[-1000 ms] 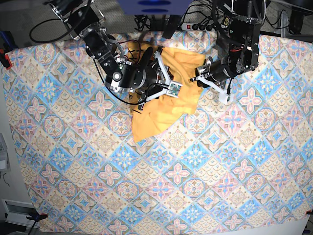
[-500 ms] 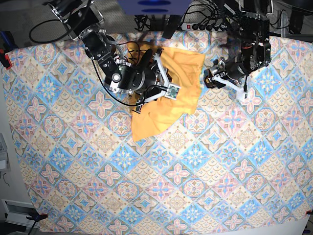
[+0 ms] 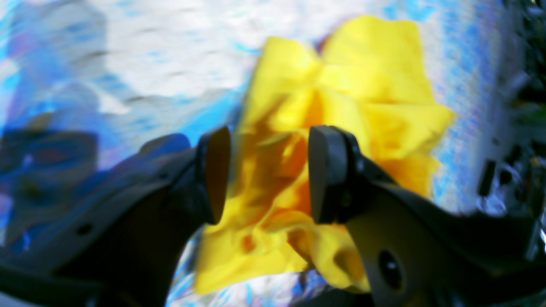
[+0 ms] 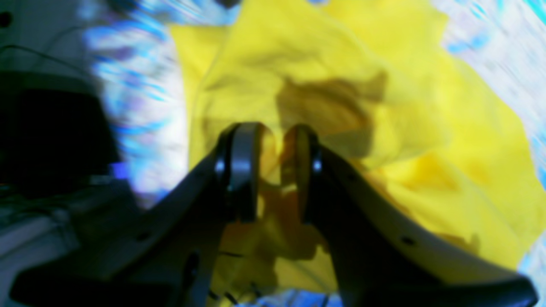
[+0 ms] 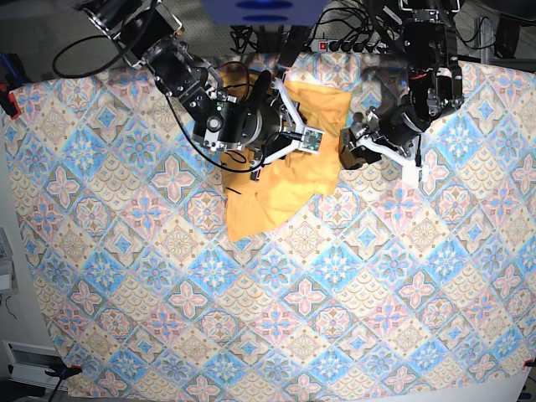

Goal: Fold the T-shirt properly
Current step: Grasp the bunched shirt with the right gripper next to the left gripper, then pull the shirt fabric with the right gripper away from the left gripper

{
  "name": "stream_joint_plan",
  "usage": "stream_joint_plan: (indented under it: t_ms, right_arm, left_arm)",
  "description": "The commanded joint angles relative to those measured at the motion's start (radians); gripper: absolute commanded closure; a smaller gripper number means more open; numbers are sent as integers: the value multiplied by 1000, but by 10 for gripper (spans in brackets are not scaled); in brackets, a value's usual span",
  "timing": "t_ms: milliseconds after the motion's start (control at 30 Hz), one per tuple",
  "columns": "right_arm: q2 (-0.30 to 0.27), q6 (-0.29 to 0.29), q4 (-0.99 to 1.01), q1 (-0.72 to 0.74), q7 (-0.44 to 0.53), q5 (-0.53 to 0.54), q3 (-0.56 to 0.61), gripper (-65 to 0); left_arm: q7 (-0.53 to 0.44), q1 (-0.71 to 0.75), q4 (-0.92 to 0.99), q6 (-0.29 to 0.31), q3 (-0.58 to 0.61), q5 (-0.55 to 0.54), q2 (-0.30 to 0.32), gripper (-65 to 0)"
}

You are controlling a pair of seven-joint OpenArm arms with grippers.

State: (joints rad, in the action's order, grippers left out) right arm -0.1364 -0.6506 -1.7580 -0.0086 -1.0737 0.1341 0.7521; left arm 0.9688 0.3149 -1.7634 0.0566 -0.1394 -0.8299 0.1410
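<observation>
You had the right pincer part open above the T-shirt, which lay crumpled at the far edge of the desk. To its right in the base view, your left pincer stood spread at the shirt's edge, gripping nothing. The step looked like gathering for a fold; next you needed that left pincer to take the hem.

A crumpled yellow-orange T-shirt lies bunched near the far edge of the patterned tablecloth, one rumpled corner trailing toward the table's middle.
</observation>
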Motion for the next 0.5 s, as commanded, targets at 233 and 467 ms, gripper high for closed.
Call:
stream_joint_plan:
  t_ms: [233, 467]
  right_arm:
    - [4, -8, -15, 35, -24, 17, 25, -147]
    - [2, -5, -16, 34, -18, -101, 39, -147]
  left_arm:
    - [-4, -23, -17, 4, 139, 1, 9, -292]
    - [-4, 34, -16, -4, 295, 2, 141, -291]
